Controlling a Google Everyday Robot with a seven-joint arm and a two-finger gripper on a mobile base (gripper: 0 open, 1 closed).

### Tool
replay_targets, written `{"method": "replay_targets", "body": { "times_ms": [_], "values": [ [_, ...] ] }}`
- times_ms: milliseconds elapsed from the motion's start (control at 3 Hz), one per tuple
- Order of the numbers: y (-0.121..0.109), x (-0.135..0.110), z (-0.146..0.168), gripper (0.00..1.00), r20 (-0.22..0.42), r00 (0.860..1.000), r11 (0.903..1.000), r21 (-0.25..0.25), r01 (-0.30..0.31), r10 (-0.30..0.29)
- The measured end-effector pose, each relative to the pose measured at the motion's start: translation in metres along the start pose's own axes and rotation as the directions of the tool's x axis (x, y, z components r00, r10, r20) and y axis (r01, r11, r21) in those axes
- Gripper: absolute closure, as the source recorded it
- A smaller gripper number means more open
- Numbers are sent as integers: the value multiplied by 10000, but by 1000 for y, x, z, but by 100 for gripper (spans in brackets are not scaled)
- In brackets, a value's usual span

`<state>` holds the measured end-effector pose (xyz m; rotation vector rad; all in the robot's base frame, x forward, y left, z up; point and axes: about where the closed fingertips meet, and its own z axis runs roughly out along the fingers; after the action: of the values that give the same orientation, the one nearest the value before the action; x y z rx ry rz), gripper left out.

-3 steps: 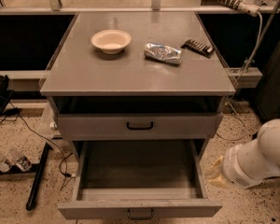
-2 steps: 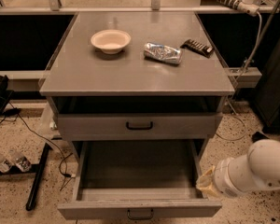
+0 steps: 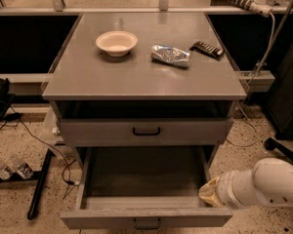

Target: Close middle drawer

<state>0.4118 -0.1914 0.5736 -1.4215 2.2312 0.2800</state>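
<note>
The grey metal cabinet stands in the middle of the camera view. The middle drawer is pulled far out at the bottom, its inside bare, with a small black pull on its flat front. Above it, the taller-fronted first drawer with a black handle sits slightly out. The third drawer is hidden below. My gripper is at the end of the white arm that comes in from the lower right. It is at the right side wall of the middle drawer, near its front corner.
On the cabinet top lie a white bowl, a crushed silver bag and a black object. Plastic bottles, a black pole and cables lie on the floor at left. A chair base stands at right.
My arm has swung left and downward, bringing the gripper from beside the cabinet to the right wall of the middle drawer. The drawers have not moved.
</note>
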Motion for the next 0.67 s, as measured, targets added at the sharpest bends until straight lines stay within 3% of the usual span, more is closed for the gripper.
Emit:
{"method": "replay_targets", "body": {
  "times_ms": [667],
  "values": [
    [49, 36, 71, 100, -118, 9992, 9964, -757, -387, 379]
  ]
}}
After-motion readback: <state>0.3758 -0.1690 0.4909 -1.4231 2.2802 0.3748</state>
